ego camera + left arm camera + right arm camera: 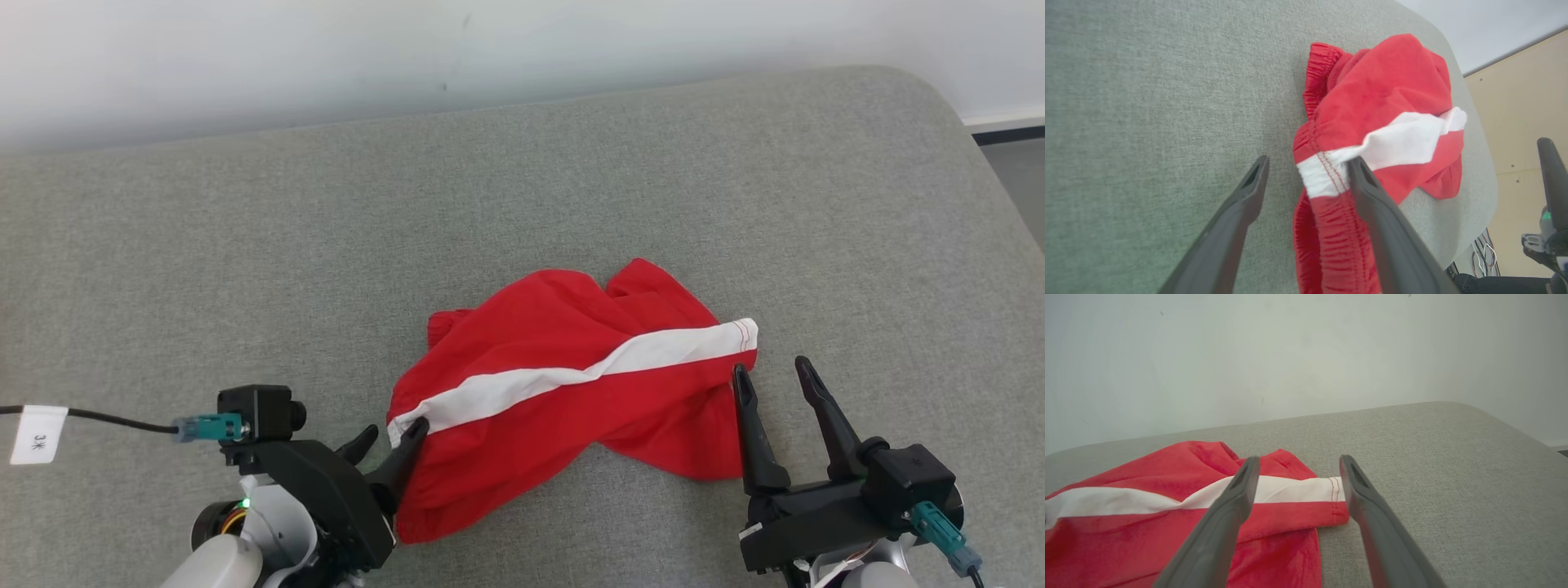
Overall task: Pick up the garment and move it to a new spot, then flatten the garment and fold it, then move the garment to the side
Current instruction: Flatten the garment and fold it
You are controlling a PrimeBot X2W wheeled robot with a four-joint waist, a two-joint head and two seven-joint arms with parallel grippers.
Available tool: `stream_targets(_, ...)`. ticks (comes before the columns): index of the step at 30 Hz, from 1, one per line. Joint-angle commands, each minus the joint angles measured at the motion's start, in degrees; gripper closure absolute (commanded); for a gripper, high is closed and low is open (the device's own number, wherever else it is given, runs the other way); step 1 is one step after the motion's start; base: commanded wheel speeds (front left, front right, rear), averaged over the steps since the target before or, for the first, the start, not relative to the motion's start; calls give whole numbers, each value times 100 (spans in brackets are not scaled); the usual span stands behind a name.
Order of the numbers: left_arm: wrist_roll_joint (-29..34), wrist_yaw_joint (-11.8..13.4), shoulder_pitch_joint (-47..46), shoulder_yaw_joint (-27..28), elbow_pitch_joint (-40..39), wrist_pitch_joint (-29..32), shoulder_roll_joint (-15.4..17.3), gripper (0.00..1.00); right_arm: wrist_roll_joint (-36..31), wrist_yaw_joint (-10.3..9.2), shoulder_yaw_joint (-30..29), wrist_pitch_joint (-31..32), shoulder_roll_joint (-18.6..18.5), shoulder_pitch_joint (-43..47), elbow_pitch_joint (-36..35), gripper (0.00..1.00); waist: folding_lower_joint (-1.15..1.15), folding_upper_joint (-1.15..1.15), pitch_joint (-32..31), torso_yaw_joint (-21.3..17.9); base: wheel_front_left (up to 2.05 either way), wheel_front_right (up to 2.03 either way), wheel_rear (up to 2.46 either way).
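The shorts [555, 359] are seen lying crumpled on the grey cushion [245, 245], between both arms. The left pincer [396, 426] is held apart, one finger laid against the waistband end. The right pincer [771, 366] is spread wide at the hem end, with nothing clamped.

Garment [571, 392] on cushion [245, 245], between left fingers [402, 461] and right fingers [753, 433].

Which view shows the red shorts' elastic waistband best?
The left wrist view: the gathered waistband lies close up, at the open left end effector. The head view shows it small, at the shorts left edge; the right wrist view shows the leg hem.
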Motion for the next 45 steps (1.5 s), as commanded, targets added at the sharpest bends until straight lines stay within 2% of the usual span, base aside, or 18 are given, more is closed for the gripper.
stream_targets(1,28,-19,-61,-23,39,-10,-28,0,-14,-13,-4,-29,-1,-52,8,0,0,0,14,-13,0,0,0)
stream_targets(9,-50,49,78,48,7,76,164,0,8,-13,-30,-53,-1,-48,1,0,0,0,35,-2,0,0,0)
stream_targets(15,-182,1,125,141,-109,95,182,0,-73,-13,-121,-18,0,-59,-88,0,0,0,93,28,0,0,0)
stream_targets(16,-189,-7,110,133,-99,94,158,22,-86,-13,-123,-11,-1,-63,-100,0,0,0,105,30,0,0,0)
stream_targets(17,-180,-22,91,115,-88,96,141,50,-91,-13,-118,9,-1,-70,-109,0,0,0,118,30,0,0,0)
stream_targets(18,-149,-36,68,102,-83,80,136,69,-104,-13,-104,37,0,-81,-120,0,0,0,132,28,0,0,0)
stream_targets(19,-90,-37,33,92,-89,50,141,100,-131,-13,-89,61,0,-94,-128,0,0,0,150,27,0,0,0)
stream_targets(23,153,13,-17,4,-102,-89,179,100,-255,-13,-195,403,-3,-110,-177,0,0,0,232,22,0,0,0)
stream_targets(32,503,125,-12,-196,-325,-321,55,100,-493,-13,-634,1855,-163,-369,-301,0,0,0,463,107,0,0,0)
stream_targets(39,581,82,-141,-233,-342,-310,26,100,-191,-13,-547,2581,-335,-870,-49,0,0,0,614,196,0,0,0)
stream_targets(45,603,63,-251,-252,-334,-286,5,100,108,-13,-428,2831,-448,-1170,225,0,0,0,717,249,0,0,0)
